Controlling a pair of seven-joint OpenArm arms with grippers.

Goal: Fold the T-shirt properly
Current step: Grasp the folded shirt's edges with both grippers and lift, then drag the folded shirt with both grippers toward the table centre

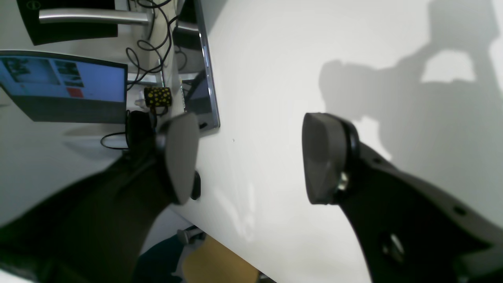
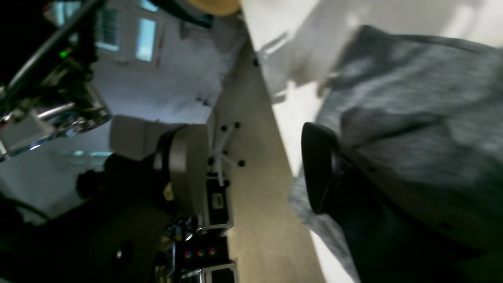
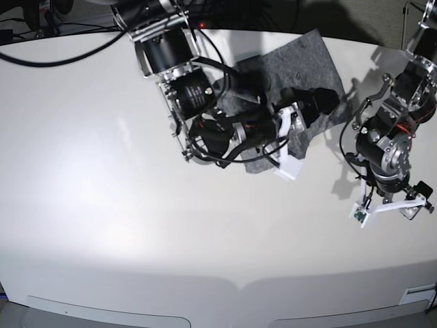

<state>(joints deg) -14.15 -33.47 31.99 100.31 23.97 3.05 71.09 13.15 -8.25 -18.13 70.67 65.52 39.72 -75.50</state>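
Right gripper (image 2: 251,169), jaws spread and empty, hovers over the bundled T-shirt (image 3: 300,68) at upper centre of the base view. Left gripper (image 1: 251,157), likewise released, hangs over bare table (image 3: 102,205) at the right edge, well apart; right arm is nearer.

Counted on site: one grey T-shirt (image 3: 300,65) on one white table (image 3: 102,205), two robot arms with one left gripper (image 1: 251,157) and one right gripper (image 2: 255,169), at least two monitors, one spotted mug (image 1: 157,97).
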